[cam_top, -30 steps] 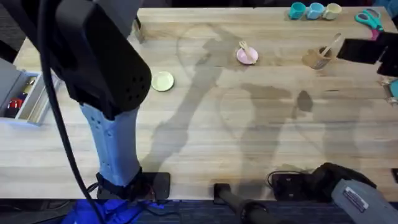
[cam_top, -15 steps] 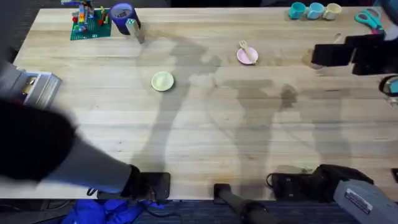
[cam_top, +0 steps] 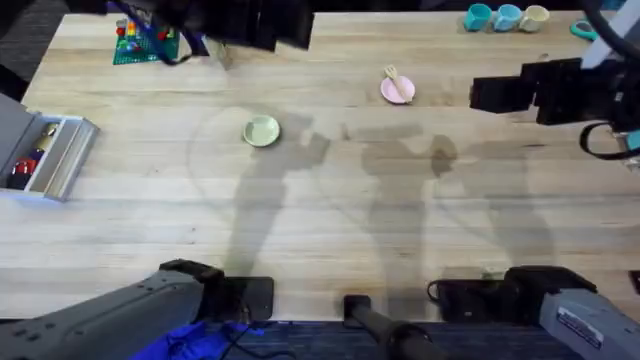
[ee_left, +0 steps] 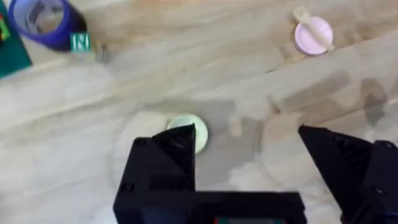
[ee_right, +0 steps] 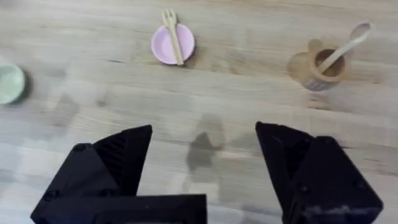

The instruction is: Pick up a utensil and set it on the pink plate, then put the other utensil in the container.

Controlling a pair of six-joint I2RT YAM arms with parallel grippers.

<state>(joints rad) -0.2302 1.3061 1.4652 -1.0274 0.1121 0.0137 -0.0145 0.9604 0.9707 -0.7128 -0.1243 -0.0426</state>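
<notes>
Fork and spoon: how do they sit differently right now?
The fork lies flat across the pink plate, tines overhanging its rim; the spoon leans tilted in the tan container, bowl end sticking up and out. The fork rests on an open surface; the spoon's handle end is down inside. Both are pale wood.

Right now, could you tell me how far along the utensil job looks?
Both steps look done: the fork lies across the pink plate, and the spoon stands in the tan container. Nothing is in hand; the left tool and right tool are open and empty. Nothing appears left.
</notes>
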